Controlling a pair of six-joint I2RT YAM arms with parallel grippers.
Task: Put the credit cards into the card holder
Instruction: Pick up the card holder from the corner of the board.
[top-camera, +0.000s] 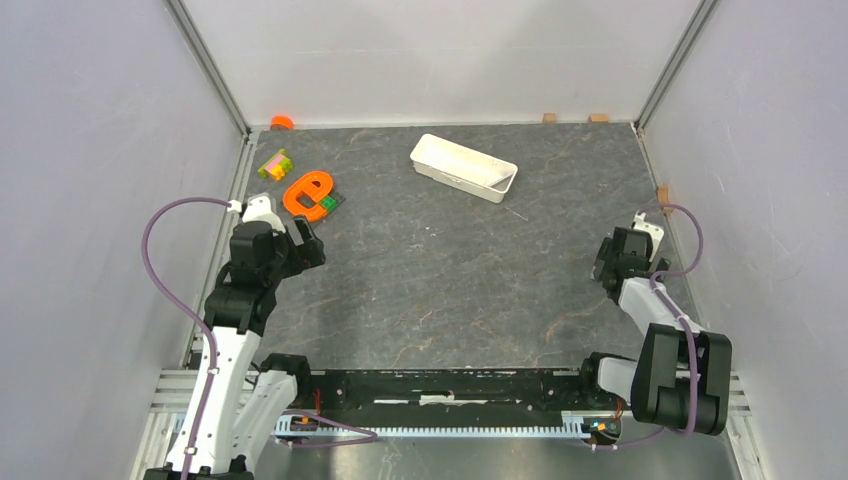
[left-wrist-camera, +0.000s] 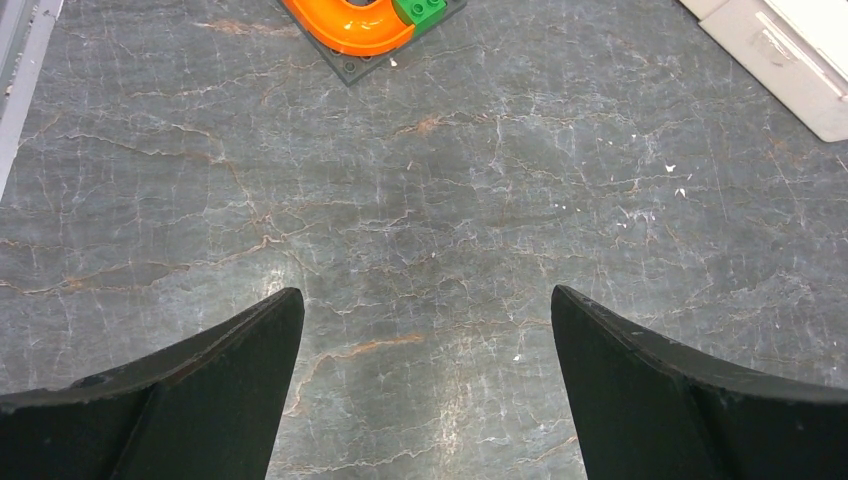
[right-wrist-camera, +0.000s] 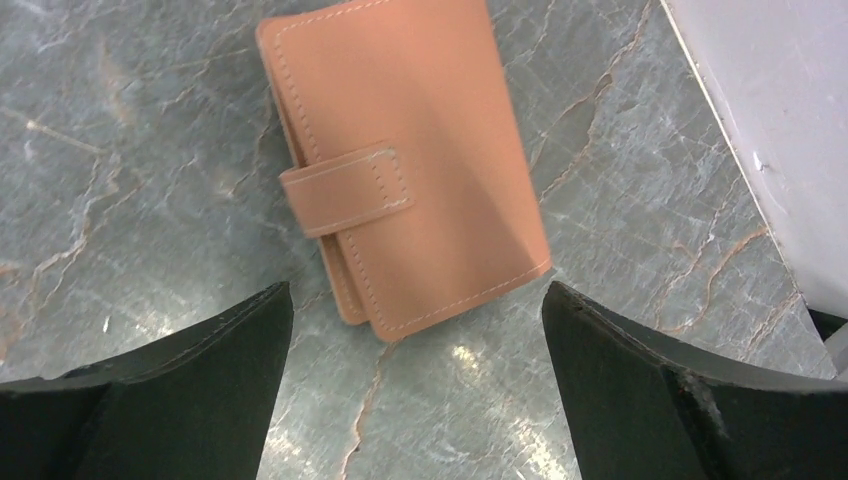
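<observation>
The card holder (right-wrist-camera: 420, 130) is a brown folded wallet lying flat on the dark stone-look table. Its strap (right-wrist-camera: 345, 190) is folded over the front. It shows only in the right wrist view. In the top view it is hidden under the right arm. My right gripper (right-wrist-camera: 417, 287) is open and empty, just above the holder's near edge, close to the right wall (top-camera: 620, 262). My left gripper (left-wrist-camera: 420, 300) is open and empty over bare table at the left (top-camera: 305, 240). No credit cards are in view.
A long white tray (top-camera: 463, 167) lies at the back centre; its corner shows in the left wrist view (left-wrist-camera: 790, 50). An orange curved toy (top-camera: 310, 193) and a yellow-green block (top-camera: 274, 164) lie at the back left. The grey side wall (right-wrist-camera: 780, 100) stands right of the holder.
</observation>
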